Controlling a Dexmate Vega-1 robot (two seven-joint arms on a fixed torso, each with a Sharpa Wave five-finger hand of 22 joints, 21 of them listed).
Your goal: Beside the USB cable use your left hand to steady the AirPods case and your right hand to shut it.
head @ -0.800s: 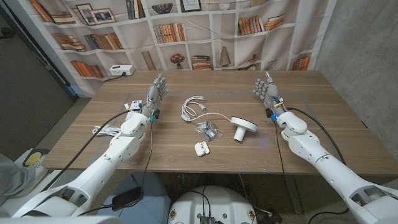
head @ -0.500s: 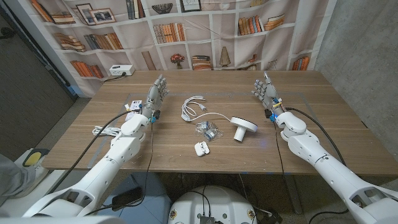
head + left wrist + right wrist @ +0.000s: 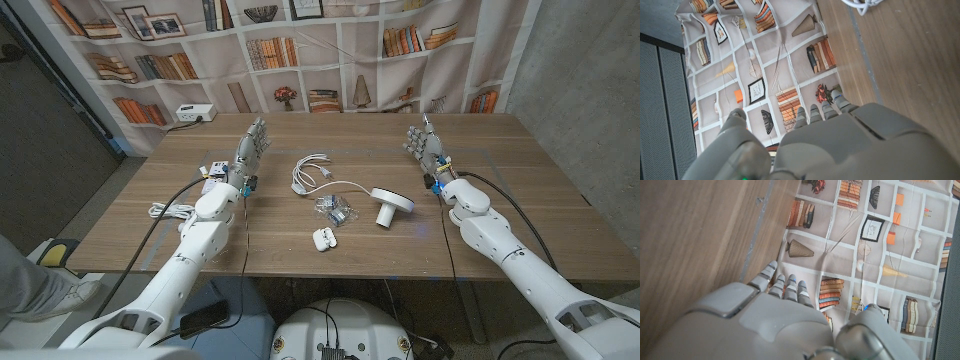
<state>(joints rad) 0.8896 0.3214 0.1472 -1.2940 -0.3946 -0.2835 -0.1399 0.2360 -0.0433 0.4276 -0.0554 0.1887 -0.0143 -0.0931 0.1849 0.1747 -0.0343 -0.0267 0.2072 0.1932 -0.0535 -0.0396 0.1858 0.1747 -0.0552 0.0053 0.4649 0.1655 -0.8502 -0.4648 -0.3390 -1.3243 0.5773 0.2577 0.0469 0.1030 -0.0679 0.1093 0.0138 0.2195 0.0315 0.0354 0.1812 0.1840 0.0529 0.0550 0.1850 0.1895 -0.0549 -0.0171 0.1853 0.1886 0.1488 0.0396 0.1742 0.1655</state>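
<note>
Both hands, left point(image 3: 251, 150) and right point(image 3: 424, 146), stand empty with fingers apart, well away from the open AirPods case point(image 3: 323, 238) near the table's point(image 3: 520, 210) front edge, beside the USB cable point(image 3: 312, 170). The light case could skid if pressed before it is steadied.

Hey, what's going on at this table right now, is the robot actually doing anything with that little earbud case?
Not yet. The left hand and the right hand are both raised, fingers apart, holding nothing, out at the sides of the table. The AirPods case lies open near the front edge, untouched, with the coiled white USB cable further back. A small clear packet and a white round stand lie between them.
</note>
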